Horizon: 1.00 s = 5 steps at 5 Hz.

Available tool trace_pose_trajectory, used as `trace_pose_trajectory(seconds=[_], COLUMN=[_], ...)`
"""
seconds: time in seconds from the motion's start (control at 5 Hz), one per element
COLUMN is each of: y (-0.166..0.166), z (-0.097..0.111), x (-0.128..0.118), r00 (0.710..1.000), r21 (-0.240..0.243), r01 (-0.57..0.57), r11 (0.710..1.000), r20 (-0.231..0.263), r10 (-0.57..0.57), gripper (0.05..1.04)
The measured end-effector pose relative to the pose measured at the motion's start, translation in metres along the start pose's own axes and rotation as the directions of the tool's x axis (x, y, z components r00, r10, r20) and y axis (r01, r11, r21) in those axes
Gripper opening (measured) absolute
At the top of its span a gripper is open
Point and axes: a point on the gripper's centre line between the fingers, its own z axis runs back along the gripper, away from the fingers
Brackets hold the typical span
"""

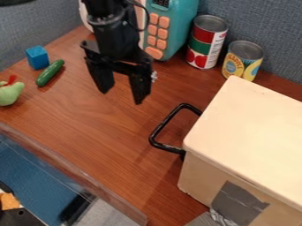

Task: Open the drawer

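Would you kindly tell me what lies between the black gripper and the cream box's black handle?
In the camera view, only bare brown wooden tabletop shows between the gripper and the handle.

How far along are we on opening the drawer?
Done: no opening that I can see; the black handle sits close to the box, with no drawer jutting out. In hand: nothing; the gripper hangs over the table, jaws apart and off the handle. Left: likely hook or grasp the handle, then pull.
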Motion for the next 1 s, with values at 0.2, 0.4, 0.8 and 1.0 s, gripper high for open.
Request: trace_pose_trajectory(seconds=[0.2,0.4,0.8,1.0], y=[-0.008,-0.016,-0.030,-0.040], z=[-0.010,-0.026,-0.058,-0.063], x=[0.003,0.004,0.010,0.015], r00=[0.999,0.998,0.999,0.999], r21=[-0.023,-0.031,-0.021,-0.025], r01=[-0.036,-0.050,-0.011,0.002], r11=[0.999,0.998,1.000,1.000], r20=[-0.005,-0.024,-0.049,-0.038], r10=[0.036,0.050,0.010,-0.003], gripper=[0.999,0.999,0.999,0.996])
